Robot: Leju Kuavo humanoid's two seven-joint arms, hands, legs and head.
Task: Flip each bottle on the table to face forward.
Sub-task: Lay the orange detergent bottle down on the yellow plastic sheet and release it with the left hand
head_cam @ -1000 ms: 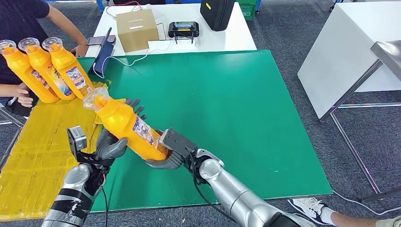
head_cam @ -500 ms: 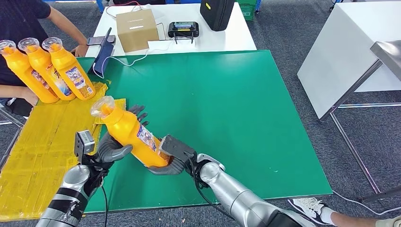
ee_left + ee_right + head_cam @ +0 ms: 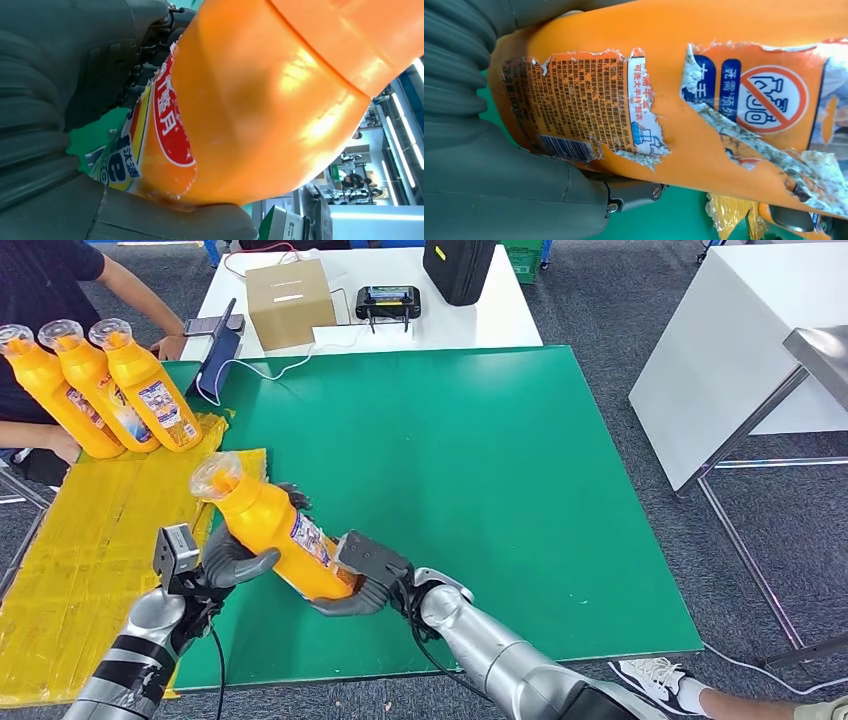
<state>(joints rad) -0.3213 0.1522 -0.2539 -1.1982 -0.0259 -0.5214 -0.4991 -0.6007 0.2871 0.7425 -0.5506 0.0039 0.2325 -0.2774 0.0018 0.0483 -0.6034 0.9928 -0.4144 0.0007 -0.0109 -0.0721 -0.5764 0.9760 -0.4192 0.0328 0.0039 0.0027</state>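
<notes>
Above the near left part of the green tabletop (image 3: pixel 480 460), an orange bottle (image 3: pixel 275 530) is held tilted between both hands, its clear cap (image 3: pixel 215 475) raised toward the far left and its base low toward the right. The left hand (image 3: pixel 235 555) is wrapped around the bottle's middle from the left, with dark fingers (image 3: pixel 292 498) seen curling behind the body. The right hand (image 3: pixel 355 580) is cupped under and against the base, so the bottle is clamped by the two hands together and kept off the surface.

In the left wrist view, the bottle's orange body (image 3: pixel 260 100) is pressed against the grey thumb (image 3: pixel 175 222), and a red and white label (image 3: pixel 172 120) is turned toward the palm. In the right wrist view, a torn printed label (image 3: pixel 589 107) with a barcode is seen on the bottle, beside a blue and red patch (image 3: pixel 769 95) of peeling label, and the grey hand is closed around the base end.

At the far left, three more orange bottles (image 3: pixel 95 390) are stood side by side, touching, on a yellow sheet (image 3: pixel 80 550) that covers the left edge of the tabletop. A person's arm (image 3: pixel 140 295) is reached in behind them. On the white table (image 3: pixel 500 310) beyond, a cardboard box (image 3: pixel 288 300) and a black case (image 3: pixel 458 268) are placed.
</notes>
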